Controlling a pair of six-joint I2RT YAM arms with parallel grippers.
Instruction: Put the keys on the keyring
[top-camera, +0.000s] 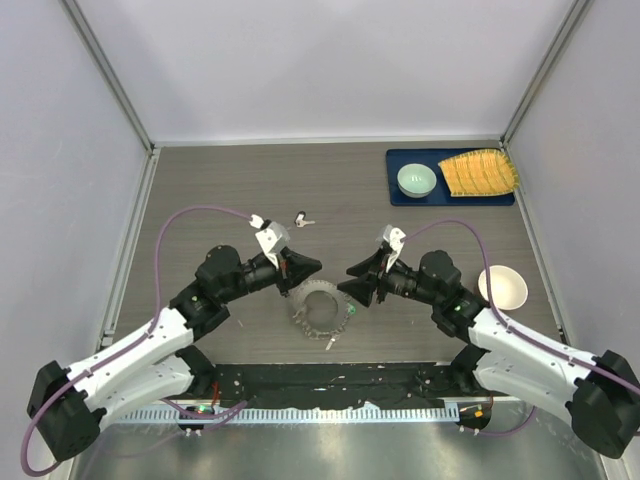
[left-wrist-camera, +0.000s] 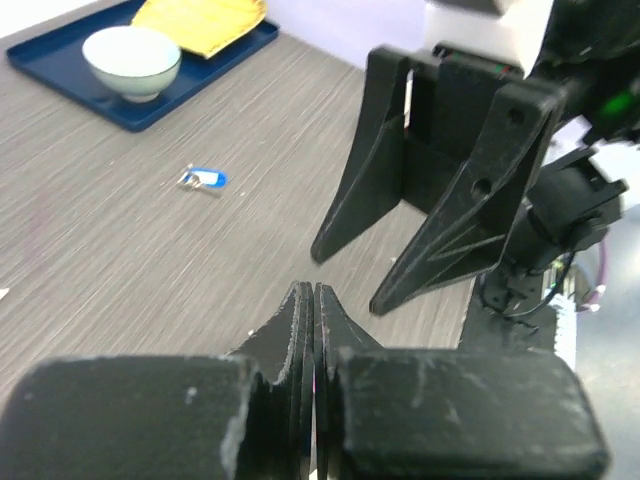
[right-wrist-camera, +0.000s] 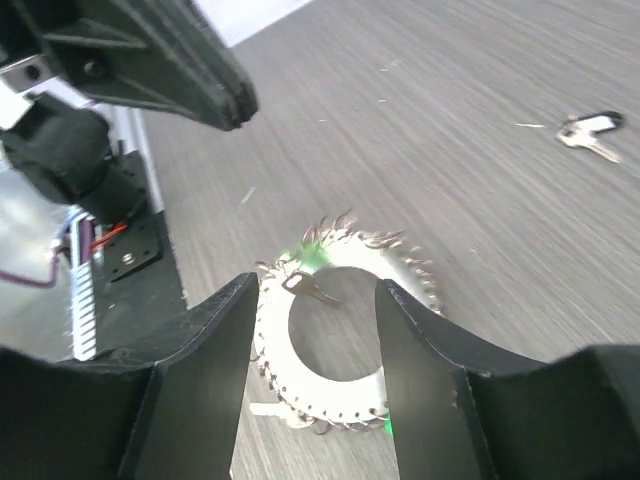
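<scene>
Grey wood-grain table (top-camera: 200, 190) sits between pale walls. At left, the left tool (top-camera: 303, 268) has its fingers pressed together, its tip near the keyring's upper left. Behind it the black-headed key (top-camera: 303, 220) lies alone on the table, well apart from the ring. The bristly keyring (top-camera: 320, 308) lies flat at the near middle, a green speck (top-camera: 351, 309) at its right rim too small to identify. The right tool (top-camera: 355, 283) hangs over it, fingers apart. Far right, a teal bowl (top-camera: 416, 180) stands on a blue tray (top-camera: 396, 160).

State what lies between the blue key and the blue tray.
Only bare table; the left wrist view shows blue key and tray apart.
</scene>
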